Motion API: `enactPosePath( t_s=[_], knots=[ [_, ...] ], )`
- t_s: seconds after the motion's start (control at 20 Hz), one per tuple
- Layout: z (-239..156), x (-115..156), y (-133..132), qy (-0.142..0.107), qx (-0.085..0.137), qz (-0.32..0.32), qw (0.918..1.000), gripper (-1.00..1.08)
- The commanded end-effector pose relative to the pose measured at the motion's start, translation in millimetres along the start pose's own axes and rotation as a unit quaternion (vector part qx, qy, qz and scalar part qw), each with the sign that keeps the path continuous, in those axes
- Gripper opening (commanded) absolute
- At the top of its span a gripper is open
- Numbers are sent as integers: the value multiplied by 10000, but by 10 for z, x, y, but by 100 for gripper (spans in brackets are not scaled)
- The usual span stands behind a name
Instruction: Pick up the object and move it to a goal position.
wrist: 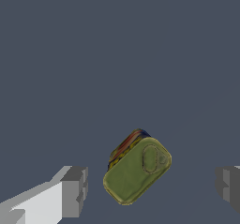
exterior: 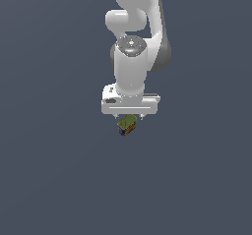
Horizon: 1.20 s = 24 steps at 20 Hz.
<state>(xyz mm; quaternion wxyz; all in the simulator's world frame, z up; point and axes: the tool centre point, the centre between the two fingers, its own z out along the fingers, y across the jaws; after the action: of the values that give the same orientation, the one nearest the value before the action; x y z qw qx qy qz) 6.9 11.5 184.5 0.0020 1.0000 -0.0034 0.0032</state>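
While my pincer [wrist: 150, 190] hangs directly over the can [wrist: 137, 170], I read this as the approach step, with the grasp itself not yet made. Its fingers [wrist: 74, 190] stand wide apart, one on each side of the can with clear gaps between pad and tin, and they hold nothing. The can is a squat, rounded-oblong tin showing its olive-green pull-tab top to the wrist camera, with a dark blue side banded in red and yellow. It sits on the plain grey worktop [wrist: 117, 54], skewed relative to the line between the fingers. In the exterior view the can [exterior: 127, 125] peeks out just below the pincer [exterior: 129, 117]. I see no goal marker. Next I would turn the wrist to square the pads to the can's sides, descend, then close.
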Motion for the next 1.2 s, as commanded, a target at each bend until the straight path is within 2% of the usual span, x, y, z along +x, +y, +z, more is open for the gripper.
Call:
enactPosePath(
  t_s=[0.0, 0.45, 0.8, 1.15],
  knots=[
    [0, 0, 0, 0, 0, 0, 10000, 100],
    [-23, 10, -122, 46, 178, 4, 9998, 100],
    [-6, 1, -117, 42, 173, 81, 9998, 100],
    [82, -43, -107, 25, 165, 495, 9986, 100]
  ],
)
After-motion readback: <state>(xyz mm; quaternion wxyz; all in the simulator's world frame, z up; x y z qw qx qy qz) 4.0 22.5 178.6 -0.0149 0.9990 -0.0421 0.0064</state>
